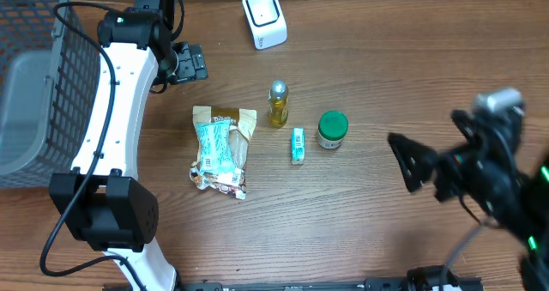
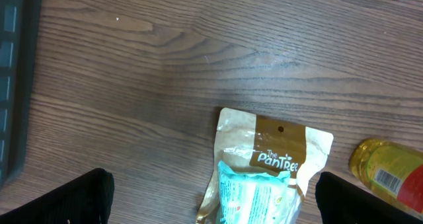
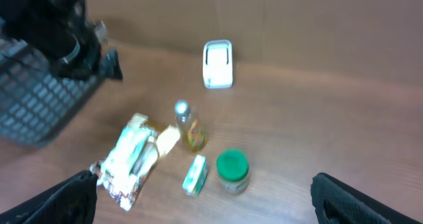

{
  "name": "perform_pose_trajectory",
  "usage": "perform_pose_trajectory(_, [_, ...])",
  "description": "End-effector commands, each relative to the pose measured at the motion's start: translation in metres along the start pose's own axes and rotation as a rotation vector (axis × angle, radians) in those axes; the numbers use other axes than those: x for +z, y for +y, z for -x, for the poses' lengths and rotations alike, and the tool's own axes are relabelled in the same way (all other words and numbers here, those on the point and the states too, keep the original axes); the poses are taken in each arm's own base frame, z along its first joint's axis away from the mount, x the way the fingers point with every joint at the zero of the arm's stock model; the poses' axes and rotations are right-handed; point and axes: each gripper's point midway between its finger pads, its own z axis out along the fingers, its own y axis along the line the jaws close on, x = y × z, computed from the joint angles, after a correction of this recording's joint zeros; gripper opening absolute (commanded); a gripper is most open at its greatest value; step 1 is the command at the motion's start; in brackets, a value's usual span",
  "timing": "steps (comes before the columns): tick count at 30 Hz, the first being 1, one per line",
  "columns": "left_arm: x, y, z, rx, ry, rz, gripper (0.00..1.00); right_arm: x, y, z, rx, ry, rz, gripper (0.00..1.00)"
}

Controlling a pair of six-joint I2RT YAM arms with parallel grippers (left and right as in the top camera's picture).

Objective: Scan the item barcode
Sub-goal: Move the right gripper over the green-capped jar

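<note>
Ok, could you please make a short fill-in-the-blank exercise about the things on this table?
1. The jar has a ___ lid.
2. The grey basket stands beside the ___ arm.
3. The left hand and the right hand are both ___ and hold nothing.
4. Of the items on the table, the ___ is nearest to the white scanner.
Missing words: green; left; open; bottle.

Basket: was cut off by the overhead view's left edge.
Bottle: was cropped at the left wrist view's right edge.
Pouch: lower part ran past that view's bottom edge.
Right wrist view: was blurred throughout, no print readable.
</note>
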Motion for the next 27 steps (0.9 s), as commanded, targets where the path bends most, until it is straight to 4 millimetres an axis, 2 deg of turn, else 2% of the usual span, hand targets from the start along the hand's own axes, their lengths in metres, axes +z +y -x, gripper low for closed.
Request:
perform_pose_trajectory(1, [-0.005,-0.001,0.005,0.003,-0.022,0.0,1.0,0.035,-0.004,-0.001,0.033,0.087,0.042,1.0])
perform_pose_trajectory(5, [-0.005,-0.001,0.005,0.003,-0.022,0.0,1.0,0.076,-0.013,-0.013,0.079,0.203,0.075,1.0])
perform_pose_trajectory(8, [-0.005,-0.001,0.005,0.003,-0.022,0.0,1.0,0.103,0.006,-0.023,0.14,0.29,0.243,1.0])
perform_pose_trajectory(10, [-0.005,-0.001,0.005,0.003,-0.022,0.001,1.0,0.117,0.009,-0.035,0.184,0.359,0.291,1.0])
perform_pose_trajectory(11, [-0.005,-0.001,0.005,0.003,-0.022,0.0,1.0,0.12,0.008,-0.038,0.195,0.378,0.296,1.0])
perform_pose_trajectory(15, [-0.005,-0.001,0.005,0.003,-0.022,0.0,1.0,0.157,-0.004,-0.063,0.338,0.513,0.274,1.0])
perform_pose_trajectory(17, [-0.005,-0.001,0.005,0.003,-0.022,0.001,1.0,0.178,-0.013,-0.078,0.428,0.582,0.237,1.0])
perform_pose_trajectory(18, [-0.005,-0.001,0.005,0.003,-0.022,0.0,1.0,0.182,-0.016,-0.081,0.447,0.596,0.217,1.0])
perform_pose_trajectory(21, [-0.005,-0.001,0.005,0.003,-0.022,0.0,1.0,0.205,-0.042,-0.109,0.575,0.687,0.034,1.0])
perform_pose_trajectory(27, [-0.005,-0.001,0.005,0.003,-0.022,0.001,1.0,0.212,-0.066,-0.135,0.648,0.725,-0.256,1.0])
